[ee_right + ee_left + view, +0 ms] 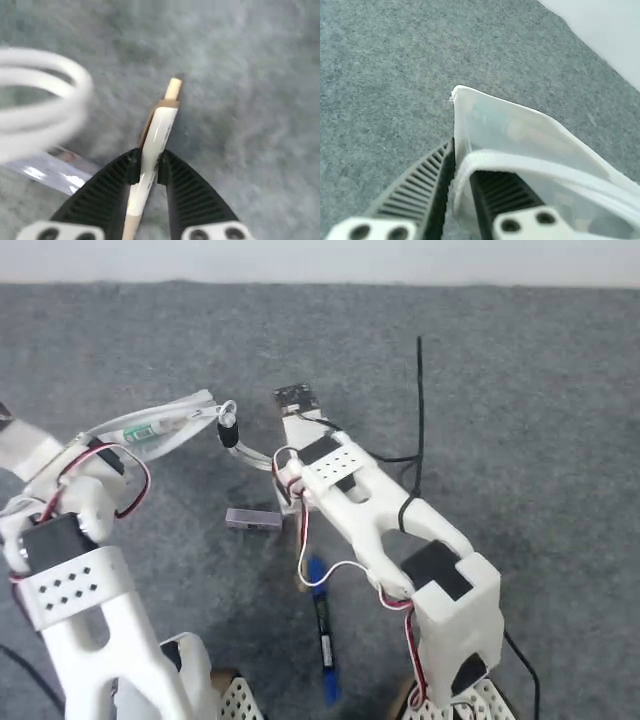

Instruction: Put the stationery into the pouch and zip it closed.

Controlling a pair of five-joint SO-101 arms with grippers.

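A translucent pouch (160, 427) hangs above the grey carpet at the left, with a green-marked item inside and its zip pull (228, 421) at the right end. My left gripper (108, 453) is shut on the pouch's near edge; in the left wrist view the jaws (462, 170) pinch the pouch's (525, 135) white rim. My right gripper (290, 492) is low over the carpet beside the pouch, shut on a white pen (159, 131) with a tan tip. A blue pen (323, 625) and a small purple eraser (252, 518) lie on the carpet.
A black cable (419, 410) runs across the carpet behind the right arm. Both arm bases (230, 695) stand at the near edge. The carpet (520, 370) reaches to a pale wall at the far side.
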